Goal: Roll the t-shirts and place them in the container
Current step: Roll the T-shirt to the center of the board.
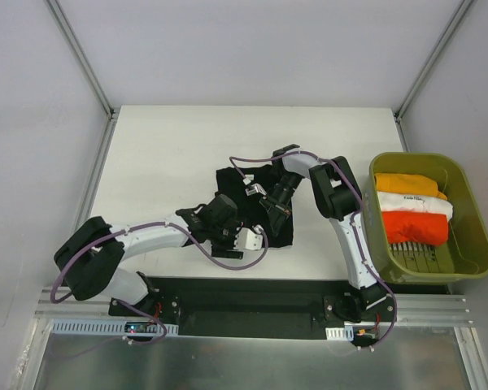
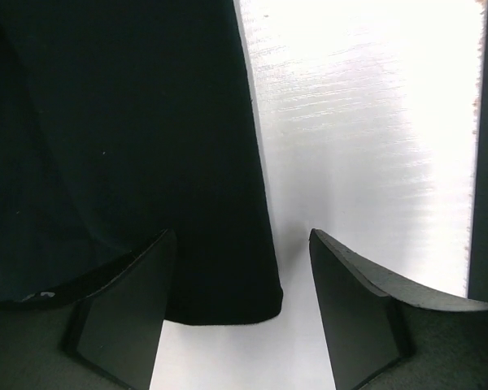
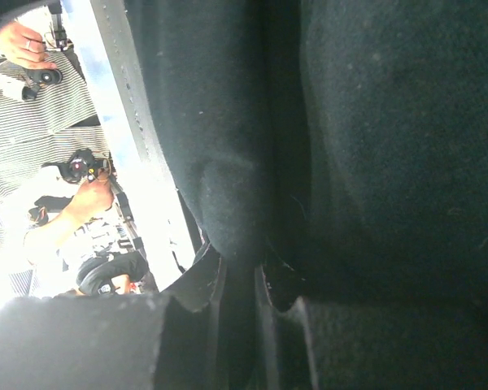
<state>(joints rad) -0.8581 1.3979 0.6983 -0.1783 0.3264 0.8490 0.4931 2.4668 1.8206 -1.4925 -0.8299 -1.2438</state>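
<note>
A black t-shirt lies crumpled on the white table at the centre. My left gripper is open at the shirt's near edge. In the left wrist view a corner of the black t-shirt lies flat on the table between my open left gripper's two fingers, touching neither. My right gripper is over the shirt's right part. In the right wrist view the right gripper is shut on a fold of the black cloth. Orange, white and red-orange shirts lie rolled in the tub.
The olive-green tub stands at the table's right edge, right next to the right arm. A black strip and a metal rail run along the near edge. Grey walls enclose the table. People show beyond the table in the right wrist view.
</note>
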